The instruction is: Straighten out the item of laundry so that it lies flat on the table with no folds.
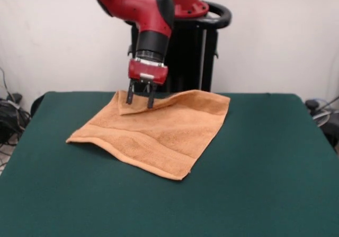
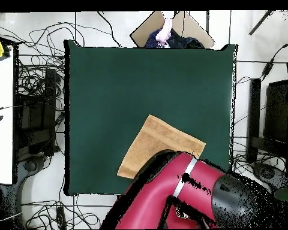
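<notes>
Towel (image 1: 159, 128): peach-orange terry cloth, nubby matt pile, smoother woven border band along the near edge. Counter (image 1: 265, 168): dark green cloth-like top — matt, no sheen. Arm (image 1: 143, 7): red casing, glossy hard plastic look; black joint sections duller. Tool (image 1: 140, 98): dark fingers — material unclear.

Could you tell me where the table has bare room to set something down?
The table is bare along its whole near edge and to the picture's right of the towel in the front view. It is crowded at the far edge, where the gripper meets the towel's folded corner.
</notes>
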You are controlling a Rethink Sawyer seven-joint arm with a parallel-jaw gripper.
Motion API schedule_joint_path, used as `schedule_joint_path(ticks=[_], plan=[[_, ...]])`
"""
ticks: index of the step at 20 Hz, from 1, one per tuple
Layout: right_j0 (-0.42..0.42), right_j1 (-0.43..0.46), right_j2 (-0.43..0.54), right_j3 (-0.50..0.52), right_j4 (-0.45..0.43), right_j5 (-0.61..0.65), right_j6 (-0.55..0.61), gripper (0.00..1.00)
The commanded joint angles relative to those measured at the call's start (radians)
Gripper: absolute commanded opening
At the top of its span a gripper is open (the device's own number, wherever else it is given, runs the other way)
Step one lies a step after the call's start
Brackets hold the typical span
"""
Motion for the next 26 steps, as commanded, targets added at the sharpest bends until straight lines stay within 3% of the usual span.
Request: schedule_joint_path(ticks=[1,4,8,13,20,24,26], plan=[[-0.004,0.084,0.109,0.052,-0.092,0.552,0.169,1.0],[0.004,-0.031,0.163,0.101,-0.08,0.725,0.136,1.0],[0.051,-0.27,0.2,0.227,0.03,1.007,0.075,1.0],[0.112,-0.466,0.234,0.314,0.097,0.915,0.215,1.0],[0.216,-0.698,0.246,0.32,0.209,1.115,0.233,1.0],[0.262,-0.711,0.227,0.295,0.236,1.096,0.236,1.0],[0.305,-0.727,0.215,0.269,0.268,1.03,0.251,1.0]])
